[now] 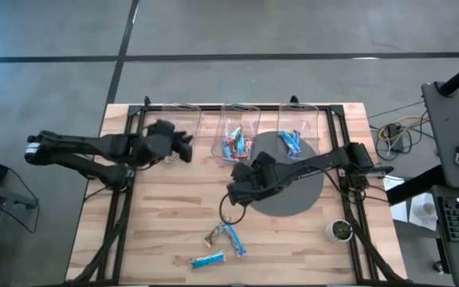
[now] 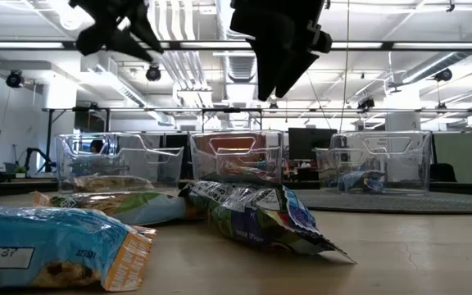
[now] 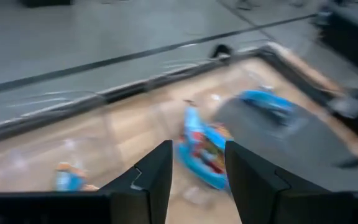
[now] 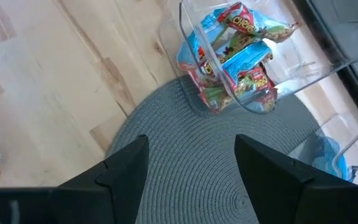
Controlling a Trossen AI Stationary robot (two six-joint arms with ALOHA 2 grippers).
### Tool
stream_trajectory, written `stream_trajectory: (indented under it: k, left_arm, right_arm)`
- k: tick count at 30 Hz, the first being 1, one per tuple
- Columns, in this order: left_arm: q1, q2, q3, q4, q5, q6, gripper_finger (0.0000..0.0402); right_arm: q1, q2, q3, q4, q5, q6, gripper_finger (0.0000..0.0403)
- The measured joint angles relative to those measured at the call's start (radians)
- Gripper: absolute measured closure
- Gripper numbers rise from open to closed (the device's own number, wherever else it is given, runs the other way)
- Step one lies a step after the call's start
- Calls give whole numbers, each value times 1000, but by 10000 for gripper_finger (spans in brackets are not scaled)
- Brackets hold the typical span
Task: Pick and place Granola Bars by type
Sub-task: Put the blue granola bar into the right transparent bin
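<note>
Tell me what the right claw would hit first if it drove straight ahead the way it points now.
Most likely the grey mat. The right claw is open and empty over the grey mat, aimed down at it; how far off it is remains unclear.

Three loose bars on the bare wood, lower centre of the high view: a tan/green bar (image 1: 214, 234) lying diagonal, a blue bar (image 1: 234, 238) just beside it, tips close together like a V, and a light blue bar (image 1: 208, 259) lower left of them, near flat to the table edge. Red-and-blue bars (image 1: 233, 143) piled jumbled in the middle bin at top centre; bright blue bars (image 1: 291, 142) in the bin to its right. Wrappers look crinkled, glossy, intact.
</note>
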State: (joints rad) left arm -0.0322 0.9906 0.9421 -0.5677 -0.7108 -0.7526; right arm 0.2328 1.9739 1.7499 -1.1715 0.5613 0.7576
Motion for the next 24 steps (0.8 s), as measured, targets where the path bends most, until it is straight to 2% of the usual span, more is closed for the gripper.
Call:
stream_trajectory:
  k: [7,12,15,19,24]
  left_arm:
    - [-174,23,-1,8,11,-99,271]
    - [-257,61,-18,7,21,-191,271]
    - [-292,87,-36,11,30,-245,271]
    - [-325,115,-71,28,121,-308,271]
    - [-369,149,-97,53,189,-360,271]
  right_arm:
    - [-22,0,-9,11,-205,-1,174]
    - [-22,1,-40,42,-245,51,174]
    - [-21,1,-69,93,-309,77,174]
    - [-7,2,-105,179,-381,110,174]
    - [24,2,-139,248,-394,181,175]
